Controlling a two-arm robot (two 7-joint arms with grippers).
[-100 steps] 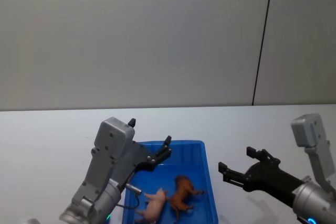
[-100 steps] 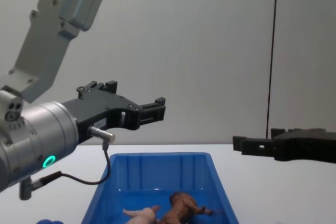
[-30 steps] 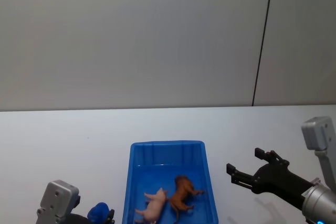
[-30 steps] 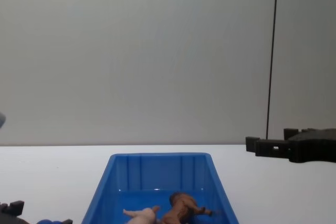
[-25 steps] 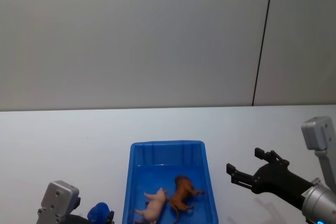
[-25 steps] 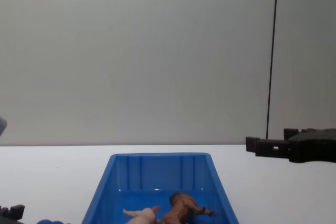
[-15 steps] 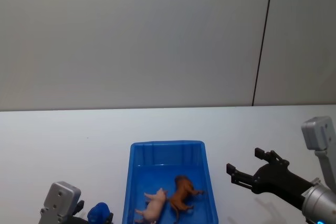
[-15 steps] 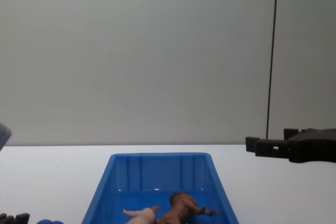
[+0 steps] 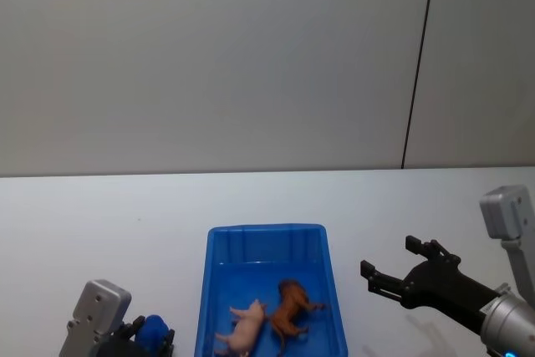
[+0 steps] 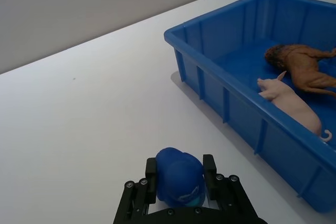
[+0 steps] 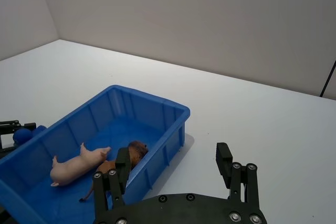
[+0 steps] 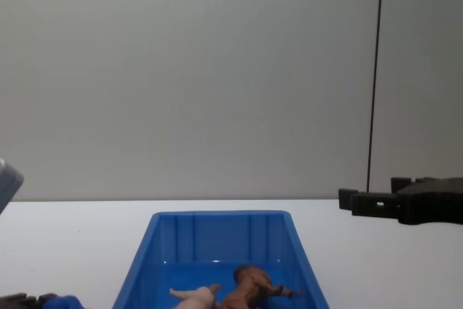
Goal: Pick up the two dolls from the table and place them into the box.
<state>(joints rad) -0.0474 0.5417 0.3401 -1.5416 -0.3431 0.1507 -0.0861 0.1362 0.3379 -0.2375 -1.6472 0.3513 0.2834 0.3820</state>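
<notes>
Nearest to you, low at the table's front edge: the left gripper (image 10: 178, 182), its fingers to either side of a small round blue object (image 10: 179, 177) that sits between them. Whether they press on it or merely flank it, you cannot tell. This item is one of the dolls to be placed.

Next out, on the white table (image 9: 100, 223): the blue box (image 9: 328, 290), a rimmed bin with sloped, ribbed walls. A toy pig and a toy lion lie inside on its floor.

- Pig (image 9: 243, 329): pale pink, on its side, snout toward the lion, curled tail toward the near wall.
- Lion (image 9: 288, 307): brown, maned, on its side just beside the pig; the two look to be touching or nearly so.

Handling, as a judgement: both read as light, stiff moulded plastic, smooth and apt to slip. Should you ever need to lift one, take it across the torso; legs and tail are thin and give poor purchase.

To the right of the box, above the table: the right gripper (image 11: 173, 169), fingers spread wide with nothing between them.

Task status, judged from the layout: the pig and the lion are already in the box, but the blue doll is left to place.
</notes>
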